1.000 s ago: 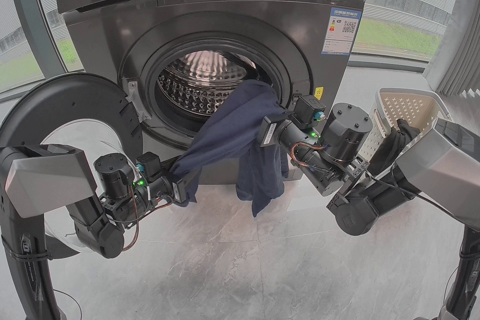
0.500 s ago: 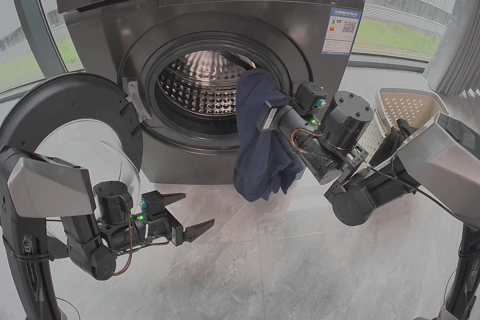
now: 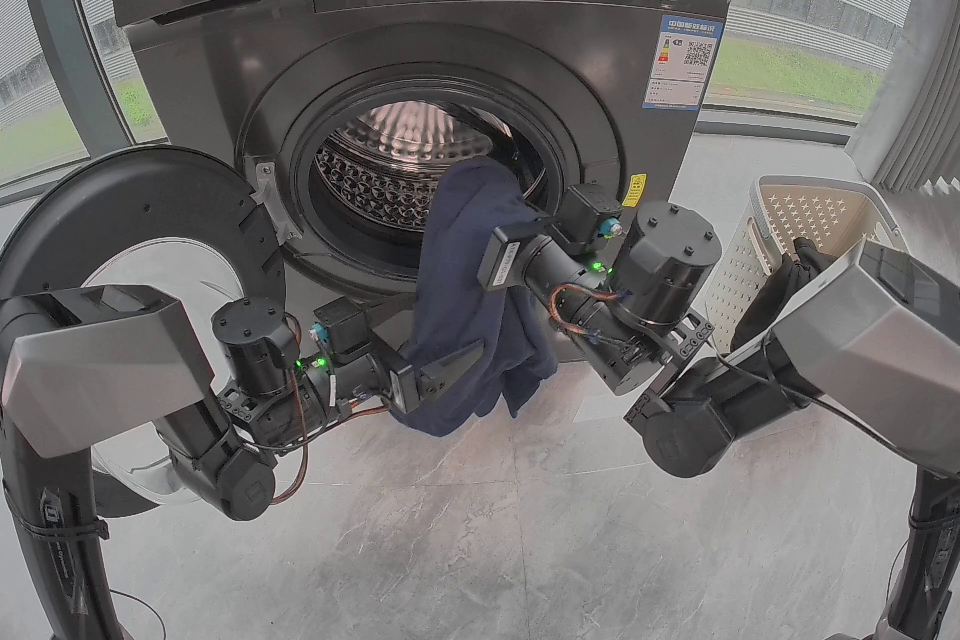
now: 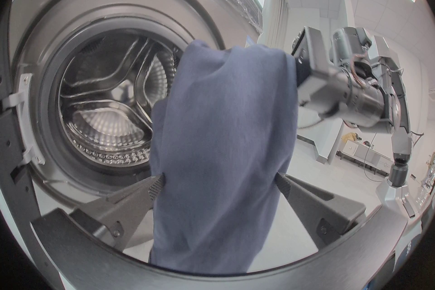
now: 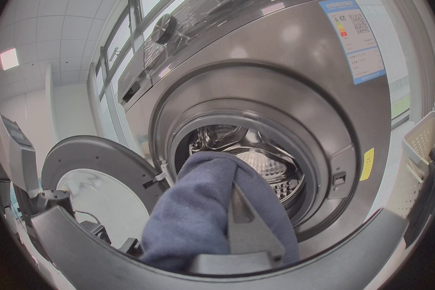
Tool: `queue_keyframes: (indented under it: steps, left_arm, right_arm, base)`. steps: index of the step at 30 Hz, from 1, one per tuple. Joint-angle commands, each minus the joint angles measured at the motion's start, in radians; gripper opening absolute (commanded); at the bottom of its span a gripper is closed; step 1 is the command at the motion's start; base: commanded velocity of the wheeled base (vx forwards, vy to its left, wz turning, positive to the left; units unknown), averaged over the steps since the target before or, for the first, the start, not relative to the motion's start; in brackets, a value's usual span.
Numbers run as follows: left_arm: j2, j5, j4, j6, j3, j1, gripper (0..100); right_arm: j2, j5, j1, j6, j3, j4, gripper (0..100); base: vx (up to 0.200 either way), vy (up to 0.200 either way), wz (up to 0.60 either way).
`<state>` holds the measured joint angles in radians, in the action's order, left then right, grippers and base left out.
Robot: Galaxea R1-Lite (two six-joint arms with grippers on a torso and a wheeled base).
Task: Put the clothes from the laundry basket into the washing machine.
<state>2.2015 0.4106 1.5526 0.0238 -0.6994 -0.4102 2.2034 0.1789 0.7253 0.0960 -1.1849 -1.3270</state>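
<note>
Navy garment (image 3: 470, 272) hangs at the washing machine's (image 3: 620, 132) open mouth, pinched in my right gripper (image 3: 497, 248).
My left gripper (image 3: 445, 369), low over the floor half a second ago, has risen and stands wide, the cloth's lower part between its fingers. The laundry basket (image 3: 810, 212) on my right holds what looks like more dark clothes (image 3: 790, 272). A blue-edged label (image 3: 683, 60) sits on the machine's front.

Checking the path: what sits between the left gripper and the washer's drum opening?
The navy garment hangs there, between the left gripper's open fingers; the left wrist view shows it.
</note>
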Motion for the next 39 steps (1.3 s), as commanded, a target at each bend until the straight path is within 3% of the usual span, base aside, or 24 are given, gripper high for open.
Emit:
queue_keyframes:
  steps: [1, 7, 19, 26, 27, 35, 39]
  left_arm:
    - [0.004, -0.007, 0.004, -0.007, -0.055, -0.033, 100]
    - [0.047, -0.013, 0.003, -0.016, -0.123, -0.045, 100]
    - [0.198, -0.089, 0.000, -0.013, -0.318, -0.016, 100]
    - [0.242, -0.148, -0.003, -0.013, -0.384, 0.016, 100]
    - [0.254, -0.168, -0.003, -0.013, -0.407, 0.030, 0]
    - [0.259, -0.179, 0.000, -0.021, -0.431, 0.068, 0]
    - [0.248, -0.202, 0.003, -0.025, -0.428, 0.076, 0]
  right_arm:
    - [0.024, 0.001, 0.026, 0.001, -0.005, 0.002, 0]
    - [0.035, 0.002, 0.059, 0.002, -0.009, 0.002, 0]
    - [0.006, 0.005, 0.103, 0.027, 0.007, 0.000, 0]
    - [0.002, 0.028, 0.105, 0.034, 0.021, -0.006, 0]
    - [-0.005, 0.030, 0.105, 0.036, 0.027, -0.006, 0]
    - [-0.059, 0.033, 0.071, 0.047, 0.094, -0.009, 0]
    - [-0.085, 0.033, -0.003, 0.047, 0.194, -0.006, 0]
  base:
    - [0.000, 0.000, 0.00]
    - [0.000, 0.000, 0.00]
    - [0.000, 0.000, 0.00]
    - [0.000, 0.000, 0.00]
    - [0.000, 0.000, 0.00]
    - [0.000, 0.000, 0.00]
    - [0.000, 0.000, 0.00]
